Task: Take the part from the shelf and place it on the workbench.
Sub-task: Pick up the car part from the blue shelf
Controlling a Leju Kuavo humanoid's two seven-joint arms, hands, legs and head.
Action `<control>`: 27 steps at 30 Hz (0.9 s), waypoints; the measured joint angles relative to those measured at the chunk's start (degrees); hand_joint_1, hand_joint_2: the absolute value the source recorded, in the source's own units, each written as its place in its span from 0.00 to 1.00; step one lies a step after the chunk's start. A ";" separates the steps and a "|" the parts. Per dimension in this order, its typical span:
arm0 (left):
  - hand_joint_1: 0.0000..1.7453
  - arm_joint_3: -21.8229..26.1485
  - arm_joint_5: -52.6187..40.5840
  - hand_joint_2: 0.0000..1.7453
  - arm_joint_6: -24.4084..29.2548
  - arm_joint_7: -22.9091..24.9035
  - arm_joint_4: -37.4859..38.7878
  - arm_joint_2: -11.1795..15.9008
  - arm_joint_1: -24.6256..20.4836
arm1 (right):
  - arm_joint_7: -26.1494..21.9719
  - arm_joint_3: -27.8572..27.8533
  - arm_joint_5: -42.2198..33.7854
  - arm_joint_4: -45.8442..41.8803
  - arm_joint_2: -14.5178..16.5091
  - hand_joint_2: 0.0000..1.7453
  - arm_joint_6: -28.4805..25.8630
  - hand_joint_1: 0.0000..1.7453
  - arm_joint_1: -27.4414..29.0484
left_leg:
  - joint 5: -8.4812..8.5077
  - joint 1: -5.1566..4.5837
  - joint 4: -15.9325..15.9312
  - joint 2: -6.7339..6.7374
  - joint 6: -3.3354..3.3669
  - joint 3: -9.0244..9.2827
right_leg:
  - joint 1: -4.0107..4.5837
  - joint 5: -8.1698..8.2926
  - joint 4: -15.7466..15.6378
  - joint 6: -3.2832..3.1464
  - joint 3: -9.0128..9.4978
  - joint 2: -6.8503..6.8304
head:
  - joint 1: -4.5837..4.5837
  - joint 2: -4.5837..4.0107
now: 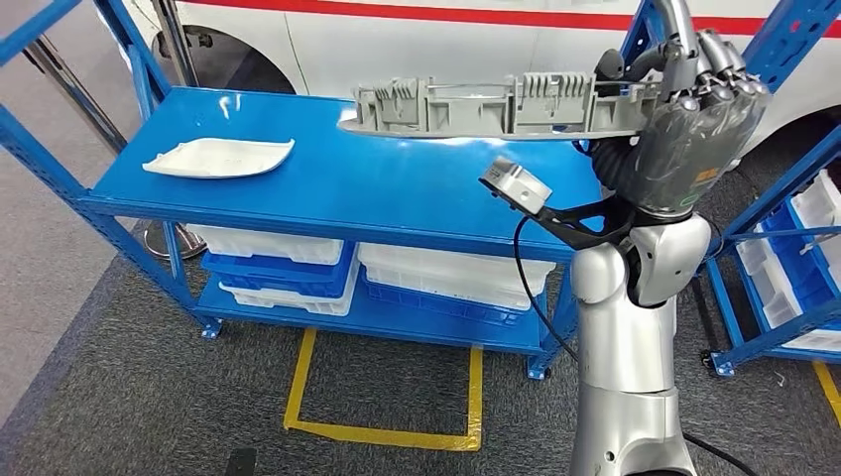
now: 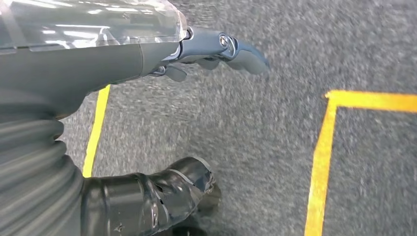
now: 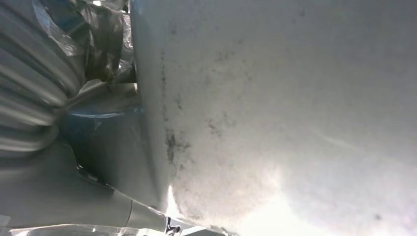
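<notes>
A long grey ribbed plastic part (image 1: 496, 107) hangs level above the blue workbench top (image 1: 327, 178), held at its right end by my right hand (image 1: 699, 124), whose fingers wrap over it. In the right wrist view the part's pale smooth underside (image 3: 285, 108) is pressed close against the camera, beside the hand (image 3: 105, 44). A second white curved part (image 1: 218, 157) lies on the bench's left side. My left hand (image 2: 216, 49) hangs over grey carpet with its fingers apart and nothing in them.
White and blue bins (image 1: 288, 263) fill the bench's lower shelves. Another blue rack with bins (image 1: 793, 248) stands at the right. A white vehicle body with a red stripe (image 1: 446, 30) is behind. Yellow tape (image 1: 387, 397) marks the carpet.
</notes>
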 joint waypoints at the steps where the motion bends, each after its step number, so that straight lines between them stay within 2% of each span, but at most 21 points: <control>1: 0.00 0.02 0.05 1.00 0.02 -0.02 0.00 -0.01 0.01 | 0.19 -0.10 0.05 -0.01 -0.03 1.00 0.01 1.00 -0.06 | 0.76 0.11 -0.36 0.17 0.42 -0.32 | -0.05 -1.10 0.66 0.24 -0.51 0.03 | 0.05 0.00; 2: 0.00 0.04 0.10 1.00 0.04 -0.04 0.00 -0.01 -0.02 | 0.38 -0.21 0.11 -0.02 -0.06 1.00 0.00 1.00 -0.12 | 1.52 0.23 -0.70 0.34 0.79 -0.79 | -0.11 -3.17 2.38 0.44 -1.32 0.07 | 0.10 0.00; 4: 0.00 0.07 0.17 1.00 0.04 -0.09 0.00 -0.01 -0.07 | 0.70 -0.38 0.15 -0.03 -0.20 1.00 0.00 1.00 -0.13 | 2.67 0.16 -0.80 0.57 1.21 -2.11 | -0.31 -8.68 9.02 0.87 -3.25 0.05 | 0.18 0.00; 5: 0.00 0.08 0.25 1.00 0.04 -0.10 0.00 -0.01 -0.04 | 0.87 -0.43 0.15 -0.03 -0.31 1.00 0.00 1.00 -0.10 | 3.17 0.11 -0.69 0.64 1.21 -2.88 | -0.37 -10.40 12.45 1.07 -3.85 0.05 | 0.18 0.00; 6: 0.00 0.09 0.32 1.00 0.04 -0.11 0.00 -0.01 0.00 | 1.11 -0.49 0.19 0.00 -0.46 1.00 0.01 1.00 -0.08 | 3.67 0.06 -0.52 0.68 1.17 -3.71 | -0.43 -10.85 14.80 1.23 -3.83 0.04 | 0.19 0.00; 7: 0.00 0.10 0.40 1.00 0.04 -0.11 0.00 -0.01 0.03 | 1.44 -0.53 0.23 0.04 -0.61 1.00 0.01 1.00 -0.06 | 4.14 0.04 -0.32 0.71 1.10 -4.55 | -0.49 -10.08 15.43 1.32 -2.96 0.03 | 0.18 0.00; 8: 0.00 0.12 0.47 1.00 0.04 -0.13 0.00 0.00 0.05 | 1.85 -0.55 0.27 0.09 -0.76 1.00 0.01 1.00 -0.06 | 4.60 0.03 -0.11 0.72 0.99 -5.39 | -0.53 -8.67 14.23 1.33 -1.17 0.03 | 0.18 0.00; 9: 0.00 0.14 0.51 1.00 0.04 -0.14 0.00 0.01 0.05 | 2.30 -0.56 0.31 0.16 -0.91 1.00 0.01 1.00 -0.07 | 5.01 0.03 0.13 0.69 0.84 -6.10 | -0.55 -7.46 11.44 1.27 1.48 0.02 | 0.18 0.00; 11: 0.00 0.20 0.60 1.00 0.04 -0.24 0.00 0.01 0.12 | 3.48 -0.45 0.13 0.30 -1.24 1.00 0.00 1.00 -0.06 | 5.75 -0.08 0.49 0.59 0.35 -7.11 | -0.37 -7.81 3.94 0.92 7.27 0.11 | 0.15 0.00; 12: 0.00 0.26 0.67 1.00 0.05 -0.31 0.00 0.01 0.16 | 4.16 -0.32 -0.10 0.39 -1.46 1.00 0.00 1.00 -0.05 | 6.13 -0.10 0.56 0.55 0.04 -7.28 | -0.19 -8.40 1.33 0.70 9.01 0.18 | 0.15 0.00; 13: 0.00 0.34 0.79 1.00 0.05 -0.38 0.00 0.01 0.21 | 4.82 -0.14 -0.39 0.51 -1.72 1.00 0.00 1.00 -0.08 | 6.56 -0.08 0.49 0.53 -0.31 -7.41 | 0.05 -8.95 -0.15 0.48 9.78 0.24 | 0.15 0.00; 15: 0.00 0.62 1.08 1.00 0.07 -0.48 0.00 0.01 0.31 | 5.79 0.28 -1.05 0.86 -2.28 1.00 0.01 1.00 -0.19 | 7.18 0.08 0.37 0.42 -0.99 -7.72 | 0.14 -8.17 -0.64 -0.17 9.30 0.11 | 0.18 0.00; 16: 0.00 0.78 1.20 1.00 0.07 -0.50 0.00 0.01 0.39 | 6.11 0.51 -1.35 1.12 -2.50 1.00 0.01 1.00 -0.26 | 6.55 0.16 0.77 0.32 -1.27 -8.16 | 0.06 -7.67 -0.91 -0.63 8.91 0.00 | 0.15 0.00; 17: 0.00 0.89 1.29 1.00 0.07 -0.51 0.00 0.01 0.48 | 6.44 0.76 -1.60 1.41 -2.72 1.00 0.02 1.00 -0.32 | 4.76 0.18 2.20 0.23 -1.48 -8.83 | -0.05 -7.00 -1.14 -1.13 8.35 -0.12 | 0.12 0.00; 20: 0.00 1.05 1.58 1.00 0.06 -0.52 0.00 0.01 0.62 | 7.74 1.50 -1.94 2.38 -3.45 1.00 0.03 1.00 -0.47 | -3.21 0.28 11.88 0.18 -1.83 -11.29 | 0.11 -5.15 -1.26 -1.94 6.20 -0.28 | 0.03 0.00; 21: 0.00 1.10 1.65 1.00 0.06 -0.52 0.00 0.01 0.63 | 8.34 1.76 -2.10 2.77 -3.79 1.00 0.03 1.00 -0.48 | -4.08 0.30 14.82 0.19 -1.90 -11.59 | 0.21 -4.62 -1.20 -1.99 5.46 -0.34 | 0.03 0.00; 22: 0.00 1.16 1.67 1.00 0.06 -0.52 0.00 0.01 0.66 | 9.01 2.09 -2.36 3.23 -4.21 1.00 0.03 1.00 -0.51 | -3.58 0.30 16.31 0.19 -1.91 -11.21 | 0.29 -4.10 -1.10 -1.97 4.71 -0.40 | 0.03 0.00; 23: 0.00 1.23 1.68 1.00 0.06 -0.51 0.00 0.01 0.70 | 9.69 2.47 -2.67 3.72 -4.71 1.00 0.03 1.00 -0.56 | -2.14 0.29 15.93 0.19 -1.83 -9.95 | 0.33 -3.61 -0.95 -1.91 3.95 -0.44 | 0.03 0.00; 24: 0.00 1.29 1.69 1.00 0.06 -0.48 0.00 0.01 0.74 | 10.34 2.88 -2.99 4.19 -5.26 1.00 0.03 1.00 -0.60 | -0.50 0.28 13.69 0.19 -1.64 -7.81 | 0.36 -3.17 -0.77 -1.82 3.24 -0.45 | 0.02 0.00; 25: 0.00 1.34 1.69 1.00 0.06 -0.44 0.00 0.04 0.77 | 10.84 3.24 -3.22 4.58 -5.79 1.00 0.03 1.00 -0.64 | 0.31 0.24 10.08 0.17 -1.37 -5.10 | 0.36 -2.77 -0.55 -1.69 2.62 -0.46 | 0.02 0.00; 27: 0.00 1.38 1.68 1.00 0.06 -0.36 0.00 0.15 0.81 | 11.63 3.73 -3.50 5.16 -6.73 1.00 0.02 1.00 -0.72 | -0.34 -0.02 2.52 0.13 -0.90 -0.05 | 0.41 -1.99 -0.32 -1.22 1.86 -0.53 | 0.03 0.00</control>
